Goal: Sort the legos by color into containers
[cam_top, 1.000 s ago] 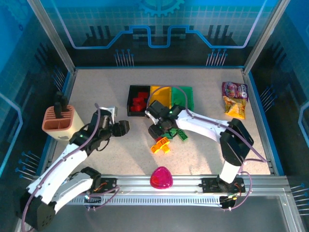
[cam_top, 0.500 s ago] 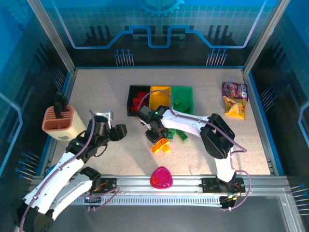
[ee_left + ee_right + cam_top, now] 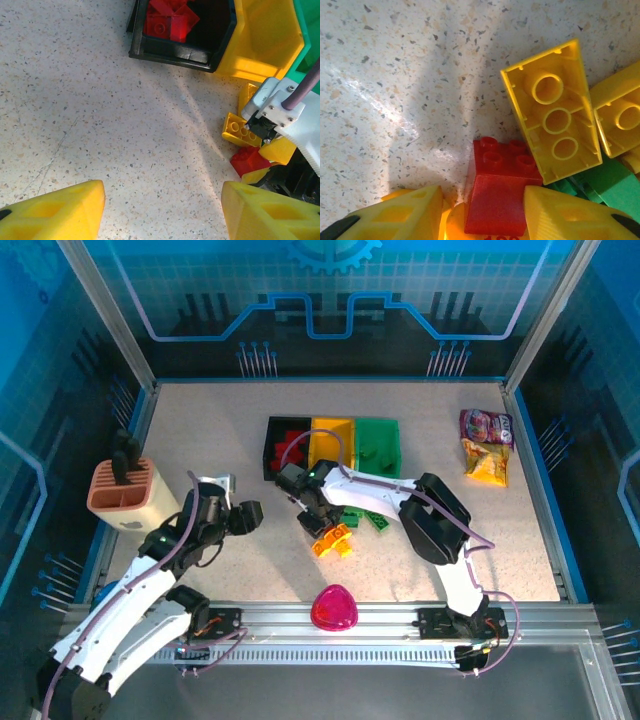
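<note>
Three containers stand side by side: a black bin with red legos in it, a yellow bin and a green bin. Just in front of them lies a pile of loose legos in yellow, orange and green. My right gripper is down at the pile's left edge, open, its jaws either side of a red brick. The right finger touches the brick; a gap remains on the left. An upturned yellow brick lies beside it. My left gripper hangs open over bare table, with nothing between its fingers.
A pink rounded triangle lies near the front rail. At the left edge stands a tan holder with black tools. Snack packets lie at the back right. The right arm's links stretch across the table right of the pile.
My right gripper has moved left and down to the pile's left edge, and its jaws have narrowed around the red brick. The left arm has drawn back slightly.
</note>
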Available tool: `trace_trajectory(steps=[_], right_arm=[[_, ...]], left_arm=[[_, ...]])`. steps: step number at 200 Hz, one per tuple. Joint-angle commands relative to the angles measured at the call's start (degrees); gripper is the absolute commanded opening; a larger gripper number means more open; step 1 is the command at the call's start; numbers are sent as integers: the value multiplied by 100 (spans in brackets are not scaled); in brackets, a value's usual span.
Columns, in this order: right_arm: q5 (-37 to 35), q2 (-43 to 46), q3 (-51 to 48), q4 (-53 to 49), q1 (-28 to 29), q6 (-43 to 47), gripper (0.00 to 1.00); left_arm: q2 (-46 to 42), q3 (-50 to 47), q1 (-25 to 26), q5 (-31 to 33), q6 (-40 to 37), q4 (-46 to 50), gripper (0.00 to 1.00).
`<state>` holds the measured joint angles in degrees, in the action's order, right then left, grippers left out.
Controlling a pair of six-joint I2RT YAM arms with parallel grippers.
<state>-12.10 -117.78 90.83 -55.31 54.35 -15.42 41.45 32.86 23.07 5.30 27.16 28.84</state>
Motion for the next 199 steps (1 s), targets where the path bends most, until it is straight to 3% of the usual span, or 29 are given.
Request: trace_trajectory(steps=[1,34,70,120,181,199], right_arm=[[-208,-197,76,-215,50,-154,47],[-502,24,-16,-147,39,-195,56],[-397,-69,-21,-62,13,-197,57],[-89,-123,-112,43,70,-198,50],[88,-245,-169,167,111,-268,49],[88,-212,-155,226,110,-321,42]], left_arm=[[-25,-70,35,59,135,-114,63],[1,-54,38,32,141,-153,63],[112,-34,35,-3,154,-245,63],[135,-103,37,-29,169,-271,62],[135,-166,40,-29,198,-304,61],[105,-157,35,-10,193,-275,61]])
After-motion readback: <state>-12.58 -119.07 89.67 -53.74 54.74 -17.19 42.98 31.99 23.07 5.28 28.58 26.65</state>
